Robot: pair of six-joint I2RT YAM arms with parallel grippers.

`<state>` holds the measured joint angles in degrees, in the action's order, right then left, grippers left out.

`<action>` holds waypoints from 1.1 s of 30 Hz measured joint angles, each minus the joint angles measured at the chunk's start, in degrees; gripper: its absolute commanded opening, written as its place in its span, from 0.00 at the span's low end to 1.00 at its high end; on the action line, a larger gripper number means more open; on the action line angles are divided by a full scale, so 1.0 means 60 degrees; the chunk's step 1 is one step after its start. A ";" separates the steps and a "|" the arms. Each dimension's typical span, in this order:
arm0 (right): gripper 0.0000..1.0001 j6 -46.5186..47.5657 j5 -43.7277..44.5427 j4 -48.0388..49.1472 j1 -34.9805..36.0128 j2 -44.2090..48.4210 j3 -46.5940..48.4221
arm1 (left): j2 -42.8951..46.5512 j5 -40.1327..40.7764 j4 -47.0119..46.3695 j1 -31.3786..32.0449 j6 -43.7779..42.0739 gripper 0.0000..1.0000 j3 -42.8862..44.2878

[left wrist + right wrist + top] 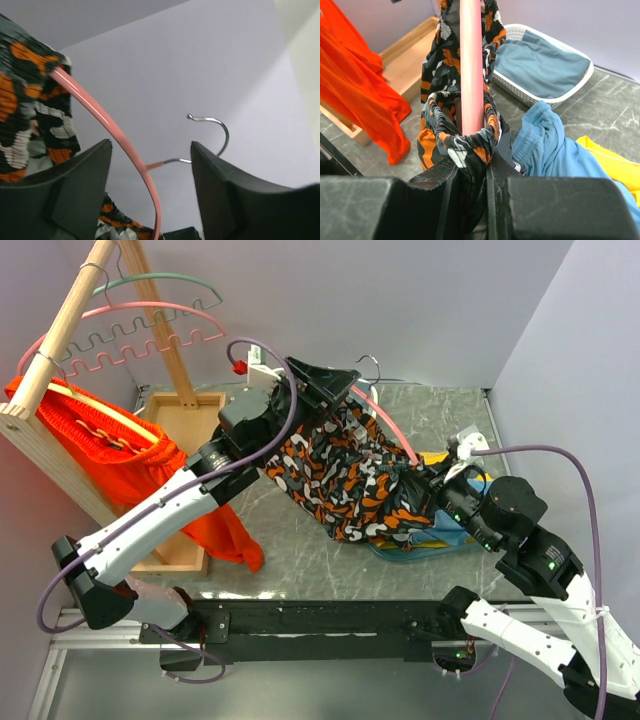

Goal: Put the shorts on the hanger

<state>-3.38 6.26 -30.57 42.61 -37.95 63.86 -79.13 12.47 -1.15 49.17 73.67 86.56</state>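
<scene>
Shorts [345,475] threaded on pink hanger [100,117], right fingers [437,187] pinching waistband, left fingers [235,192] wide, blue clothes [550,135] beside

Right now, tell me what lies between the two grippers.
The shorts on the hanger fill the stretch from left gripper to right gripper, as the top view shows.

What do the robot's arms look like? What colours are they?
The left arm and right arm are white tubes with black joints. A purple cable loops along each. The left gripper and right gripper have chunky black fingers.
</scene>
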 measured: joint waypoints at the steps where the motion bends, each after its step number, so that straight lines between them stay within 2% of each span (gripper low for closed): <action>1: 0.00 0.0004 -0.0004 -0.0007 0.0000 -0.0007 -0.0022 | 0.0047 -0.0062 0.0025 0.0044 -0.0189 0.78 -0.0029; 3: 0.00 0.0004 -0.0029 -0.0062 0.0000 -0.0047 -0.0025 | 0.0168 -0.0193 0.0055 0.0168 -0.0594 0.84 -0.0117; 6: 0.00 0.0011 -0.0142 -0.0062 0.0000 -0.0138 -0.0025 | 0.0532 -0.0390 0.0142 0.0401 -0.1308 0.85 -0.0481; 9: 0.00 0.0018 -0.0306 -0.0080 0.0000 -0.0222 -0.0018 | 0.1184 -0.0474 0.0339 0.0667 -0.2197 0.83 -0.1166; 14: 0.00 0.0084 -0.0667 -0.0408 0.0000 -0.0659 0.0452 | 0.2517 -0.0382 0.0474 0.1308 -0.3654 0.75 -0.2579; 19: 0.00 0.0160 -0.1217 -0.0678 0.0000 -0.1377 0.1268 | 0.3581 -0.0204 0.0229 0.1960 -0.5023 0.74 -0.4065; 28: 0.00 0.0379 -0.2182 -0.1173 0.0127 -0.2940 0.2896 | 0.4422 -0.0175 -0.0954 0.3209 -0.6794 0.73 -0.6477; 33: 0.00 0.0605 -0.2652 -0.1377 0.0135 -0.4040 0.4095 | 0.4579 -0.0204 -0.1348 0.3832 -0.7461 0.73 -0.7231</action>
<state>0.25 -9.65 -38.83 43.42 -62.19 88.42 -51.66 11.25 -9.23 72.16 28.91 43.18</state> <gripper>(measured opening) 0.219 0.733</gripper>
